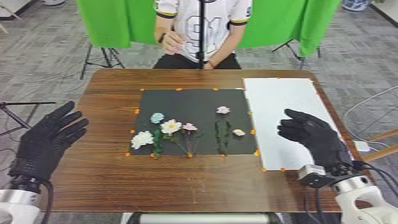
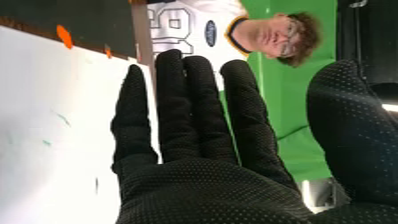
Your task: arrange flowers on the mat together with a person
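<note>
Brown, glossy wooden table [image 1: 160,190] on a grey floor [image 1: 53,75]. At the near left, beside and partly over the table's edge, a left robot hand [image 1: 46,140] in black fabric, open, with fingers extended and slightly parted. At the near right, raised over a long white rectangular sheet [image 1: 280,110], a right robot hand [image 1: 311,137] in the same black fabric, also open. In the right wrist view, an upright right robot hand [image 2: 213,195] with straight fingers [image 2: 178,120], some side by side, others parted, and a thumb [image 2: 342,125] well apart from them.

Just left of the sheet, a dark rectangular mat [image 1: 195,100] with small orange markers around its border. Nearest on it, by the left edge, a full white bloom [image 1: 142,139]. Farther in, a small cream bloom [image 1: 238,132] on the right, then a white bloom with a yellow centre [image 1: 171,127] left of the middle, just beside a small pink bloom on thin stems [image 1: 189,127]. Beyond these, a pale blue bloom [image 1: 157,118] on the left, and farthest, a pale pink bloom [image 1: 223,109] above dark green leafy stems [image 1: 222,135]. Past the table, black tripod legs [image 1: 107,57] on both sides and bright green cloth [image 1: 107,25].
</note>
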Available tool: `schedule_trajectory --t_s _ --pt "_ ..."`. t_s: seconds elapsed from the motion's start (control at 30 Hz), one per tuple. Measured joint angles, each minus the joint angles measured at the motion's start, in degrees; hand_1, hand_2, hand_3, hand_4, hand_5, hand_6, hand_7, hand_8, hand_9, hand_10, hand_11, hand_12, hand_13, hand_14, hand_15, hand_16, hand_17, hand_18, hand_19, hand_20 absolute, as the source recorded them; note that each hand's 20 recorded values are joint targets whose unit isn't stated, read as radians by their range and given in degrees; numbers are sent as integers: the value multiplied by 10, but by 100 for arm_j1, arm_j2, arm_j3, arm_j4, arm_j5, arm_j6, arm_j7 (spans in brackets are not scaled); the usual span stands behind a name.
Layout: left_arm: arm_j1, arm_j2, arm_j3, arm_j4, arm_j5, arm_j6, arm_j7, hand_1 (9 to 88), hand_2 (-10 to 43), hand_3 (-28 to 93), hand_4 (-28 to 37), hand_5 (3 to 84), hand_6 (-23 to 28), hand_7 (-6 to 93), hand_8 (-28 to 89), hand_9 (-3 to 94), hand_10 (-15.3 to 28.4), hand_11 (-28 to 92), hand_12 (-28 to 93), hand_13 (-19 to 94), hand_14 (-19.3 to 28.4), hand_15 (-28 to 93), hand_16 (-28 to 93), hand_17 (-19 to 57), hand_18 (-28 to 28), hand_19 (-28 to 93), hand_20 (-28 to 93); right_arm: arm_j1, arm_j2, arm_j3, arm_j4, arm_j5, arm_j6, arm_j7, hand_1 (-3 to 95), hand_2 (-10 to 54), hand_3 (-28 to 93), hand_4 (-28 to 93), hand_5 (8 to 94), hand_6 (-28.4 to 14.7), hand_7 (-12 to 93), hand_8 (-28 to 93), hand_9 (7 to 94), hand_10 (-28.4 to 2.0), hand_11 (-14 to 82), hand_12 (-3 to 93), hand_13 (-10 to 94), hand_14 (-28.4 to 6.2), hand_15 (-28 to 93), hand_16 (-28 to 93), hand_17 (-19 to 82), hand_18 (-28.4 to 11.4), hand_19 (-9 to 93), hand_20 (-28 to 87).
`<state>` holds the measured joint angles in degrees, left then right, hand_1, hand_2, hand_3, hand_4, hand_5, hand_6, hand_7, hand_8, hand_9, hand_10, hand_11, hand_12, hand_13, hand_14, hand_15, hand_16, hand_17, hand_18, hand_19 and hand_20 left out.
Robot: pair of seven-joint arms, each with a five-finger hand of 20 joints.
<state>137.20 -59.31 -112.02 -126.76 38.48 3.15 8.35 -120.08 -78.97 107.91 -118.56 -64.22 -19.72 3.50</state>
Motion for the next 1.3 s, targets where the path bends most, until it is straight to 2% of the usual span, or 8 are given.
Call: schedule_trajectory --t_s 0.5,0.93,1.1,1.3 --pt "7 -5 53 23 1 -17 -16 244 -4 702 -263 335 44 151 -77 294 127 179 197 237 153 278 36 -81 229 448 119 -1 -12 -6 7 1 -66 19 216 8 859 -224 452 -41 182 -96 460 -149 174 259 379 -123 296 282 111 -202 488 324" --pt "28 -3 35 21 0 -18 -17 244 -4 703 -264 336 44 150 -77 294 128 179 196 237 153 279 35 -81 229 448 120 -14 -19 13 -10 1 -65 24 216 8 858 -223 451 -41 183 -96 459 -149 172 259 379 -123 296 281 112 -203 493 326" --pt "48 -5 28 20 0 -17 -15 245 -4 702 -263 335 43 152 -77 294 127 179 197 237 153 280 35 -81 228 448 120 -12 -40 24 -9 -12 -68 9 220 4 867 -219 456 -38 227 -97 465 -153 221 282 393 -123 340 280 120 -202 513 339" --pt "-10 21 67 31 -5 -1 16 245 -5 703 -263 337 43 153 -78 299 127 183 197 240 154 283 35 -80 230 452 121 -14 -49 33 -12 -30 -12 -16 225 3 872 -218 452 -37 230 -105 459 -152 225 280 393 -123 356 270 121 -202 516 342"
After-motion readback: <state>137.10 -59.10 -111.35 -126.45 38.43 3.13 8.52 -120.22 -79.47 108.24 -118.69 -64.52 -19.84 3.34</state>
